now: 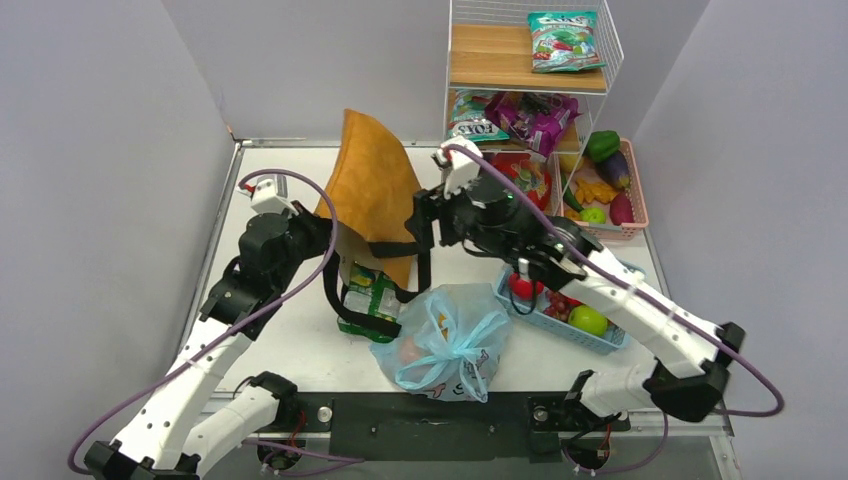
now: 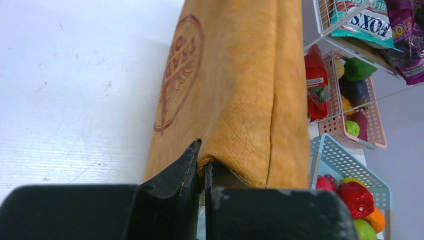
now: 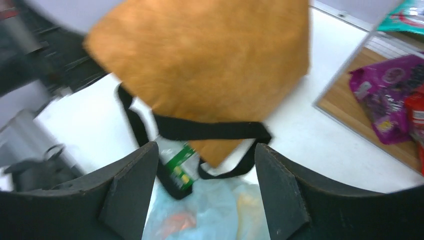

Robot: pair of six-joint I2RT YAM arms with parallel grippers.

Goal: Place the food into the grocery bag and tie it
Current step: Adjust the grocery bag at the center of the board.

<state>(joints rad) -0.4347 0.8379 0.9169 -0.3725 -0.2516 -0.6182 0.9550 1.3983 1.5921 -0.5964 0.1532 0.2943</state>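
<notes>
Gripping the lower edge of the tan-orange tote [image 2: 240,75], the left gripper [image 2: 202,155] had its 2 black fingers closed on the stiff fabric, which was pinched in the narrow slit between them. In the overhead view that tote [image 1: 372,190] stood raised and tilted above the table [image 1: 290,340], its pointed corner toward the back wall and its black straps [image 1: 345,300] hanging in loops beneath it. A green box [image 1: 368,295] sat under the tote, partly ringed by 1 strap.

The right gripper [image 3: 206,150] was spread wide with nothing between its fingers; its wrist view looked past them at the tote's orange face and a strap [image 3: 210,129] crossing it. From above, the right gripper [image 1: 425,215] hung just beside the tote's right edge.

The grocery bag [image 1: 445,340] lay at the front middle of the table, between the 2 arm bases and apart from both grippers. Its 2 loop handles [image 1: 465,330] were drawn together into a knot on top, and food [image 1: 408,350] showed through the thin blue plastic as a pale orange shape. Just to its right was a blue basket [image 1: 600,340] holding a red pepper [image 1: 522,285] and a green apple [image 1: 588,320]. Farther back stood a pink basket [image 1: 637,205] of vegetables and a wire shelf [image 1: 600,30] with snack packets.
</notes>
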